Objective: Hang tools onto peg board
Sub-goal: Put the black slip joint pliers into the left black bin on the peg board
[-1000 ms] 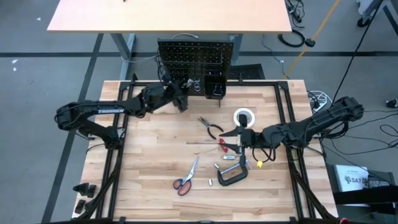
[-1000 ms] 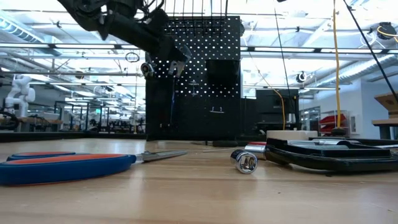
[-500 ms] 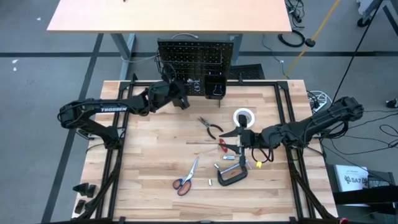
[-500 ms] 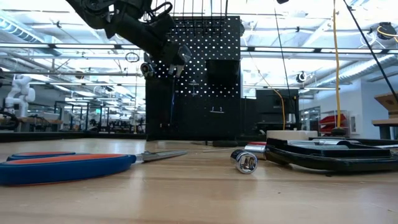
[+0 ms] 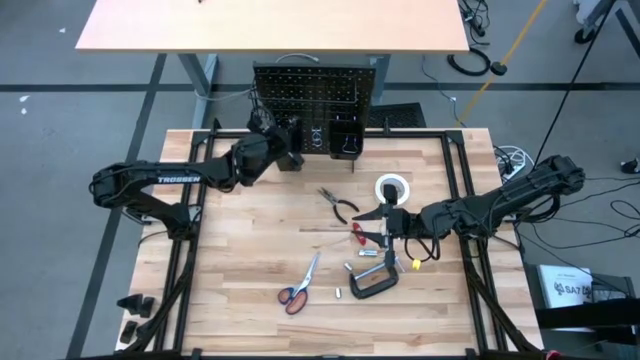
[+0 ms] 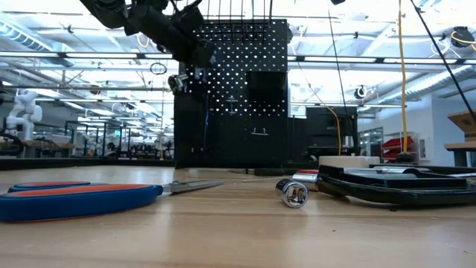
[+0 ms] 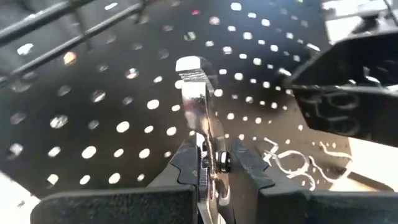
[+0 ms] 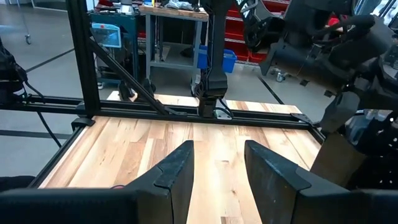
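Orange handles of the scissors (image 6: 78, 198) fill the nearest stretch of the wooden table (image 5: 250, 260) in the low view, blades pointing toward a silver socket (image 6: 292, 193) and the black C-clamp (image 6: 394, 184). From above, the scissors (image 5: 299, 286) and C-clamp (image 5: 373, 281) lie at the table's near edge, with the red screwdriver (image 5: 355, 234) and dark-handled pliers (image 5: 340, 205) in the middle and the white tape roll (image 5: 393, 189) just beyond. The right gripper (image 5: 384, 225) hovers over the screwdriver beside the tape roll; in its wrist view its fingers (image 8: 178, 169) stand apart with nothing between them. At the far edge stands the peg board (image 5: 318, 93), upright, a bin midway up its face. The left gripper (image 5: 288, 148) is up against the board's face, its fingers (image 7: 244, 163) pressed together on a silver tool (image 7: 197, 99) that points at the holes.
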{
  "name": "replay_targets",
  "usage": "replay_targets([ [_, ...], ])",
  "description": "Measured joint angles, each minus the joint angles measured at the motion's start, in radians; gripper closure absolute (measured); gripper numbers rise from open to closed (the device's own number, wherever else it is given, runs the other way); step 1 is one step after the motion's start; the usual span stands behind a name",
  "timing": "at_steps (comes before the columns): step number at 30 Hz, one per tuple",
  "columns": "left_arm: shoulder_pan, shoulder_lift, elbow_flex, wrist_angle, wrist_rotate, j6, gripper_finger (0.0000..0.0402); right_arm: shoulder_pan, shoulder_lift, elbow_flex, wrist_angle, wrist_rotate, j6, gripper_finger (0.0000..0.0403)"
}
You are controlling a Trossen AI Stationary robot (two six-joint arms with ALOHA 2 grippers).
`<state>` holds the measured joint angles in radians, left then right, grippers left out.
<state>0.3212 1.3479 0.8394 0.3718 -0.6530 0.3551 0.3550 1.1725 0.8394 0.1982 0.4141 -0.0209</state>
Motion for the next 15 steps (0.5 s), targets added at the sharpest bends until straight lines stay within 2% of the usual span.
replay_targets([
  [6, -0.009, 0.018, 0.0, 0.016, -0.079, -0.077, 0.0362, 0.0, 0.0, 0.0, 0.0, 0.0, 0.0, 0.0267],
  [9, -0.006, 0.03, 0.0, 0.0, -0.137, -0.191, 0.0362, 0.0, 0.0, 0.0, 0.0, 0.0, 0.001, 0.0267],
  [15, -0.006, 0.042, 0.0, -0.002, -0.164, -0.356, 0.0362, 0.0, 0.0, 0.0, 0.0, 0.0, 0.001, 0.0267],
])
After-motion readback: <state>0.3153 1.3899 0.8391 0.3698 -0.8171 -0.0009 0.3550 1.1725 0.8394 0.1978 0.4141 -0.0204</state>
